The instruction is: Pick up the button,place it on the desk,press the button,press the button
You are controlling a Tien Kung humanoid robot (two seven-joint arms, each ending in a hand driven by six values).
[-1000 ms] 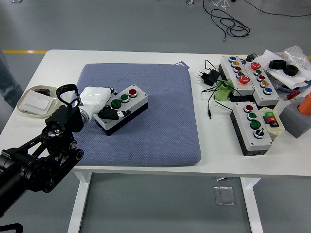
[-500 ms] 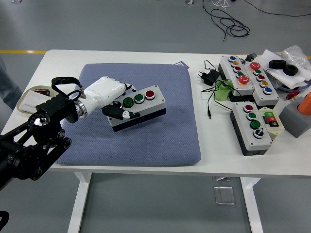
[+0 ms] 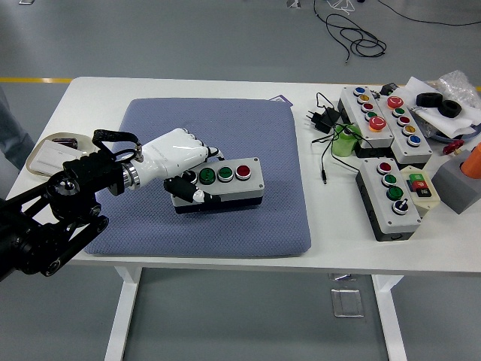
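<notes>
Now left hand (image 3: 179, 161) fingers wrapped round left end of button box (image 3: 219, 185), on blue mat (image 3: 225, 143)

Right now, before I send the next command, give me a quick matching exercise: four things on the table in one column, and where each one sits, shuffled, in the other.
Things:
1. button box
2. blue pad
3. green cup
4. white tray

Places:
A. at the table's left edge, beside the pad
B. held at its left end by the left hand
C. right of the pad, among black cables
D. spread over the middle of the white table

Pairs: 1-B, 2-D, 3-C, 4-A
</notes>
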